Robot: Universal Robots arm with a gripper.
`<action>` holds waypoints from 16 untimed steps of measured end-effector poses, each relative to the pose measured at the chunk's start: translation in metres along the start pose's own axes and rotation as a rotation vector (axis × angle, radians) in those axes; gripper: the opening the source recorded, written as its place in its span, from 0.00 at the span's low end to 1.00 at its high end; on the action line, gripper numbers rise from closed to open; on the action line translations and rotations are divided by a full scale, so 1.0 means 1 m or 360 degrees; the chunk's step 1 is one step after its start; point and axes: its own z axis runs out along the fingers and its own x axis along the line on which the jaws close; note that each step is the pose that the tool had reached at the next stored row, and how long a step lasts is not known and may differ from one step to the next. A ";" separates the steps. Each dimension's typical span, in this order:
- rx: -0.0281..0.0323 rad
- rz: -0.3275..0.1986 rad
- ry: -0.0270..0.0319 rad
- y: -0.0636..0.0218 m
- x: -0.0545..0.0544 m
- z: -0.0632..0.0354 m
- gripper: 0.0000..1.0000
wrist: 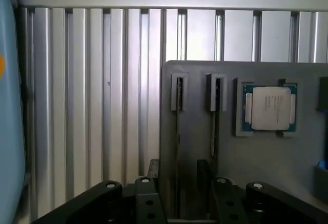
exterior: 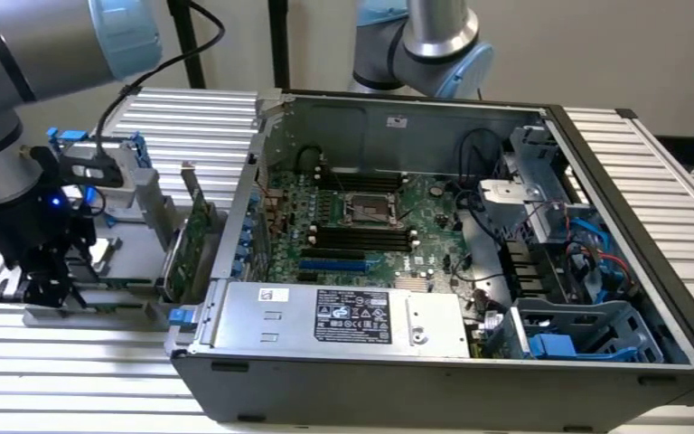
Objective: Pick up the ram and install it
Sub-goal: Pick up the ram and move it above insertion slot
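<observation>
Light, stiff but fragile, the ram (wrist: 179, 93) stands edge-up in a grey holder (wrist: 266, 167), jaws seemingly parted astride it; best pinched on its flat faces mid-length.

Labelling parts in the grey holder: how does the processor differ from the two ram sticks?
The processor lies flat in a square recess, showing its silver lid and green rim; the ram sticks stand on edge in narrow slots, showing just thin dark edges. The processor is squarish, the ram sticks long and narrow. Both sit in the grey holder.
</observation>
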 end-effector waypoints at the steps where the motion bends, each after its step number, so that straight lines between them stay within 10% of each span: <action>1: -0.00012 0.0000 -0.00001 0.0000 0.000 0.0016 1.00; 16: -0.00065 -0.0042 -0.00107 -0.0003 0.000 0.0269 1.00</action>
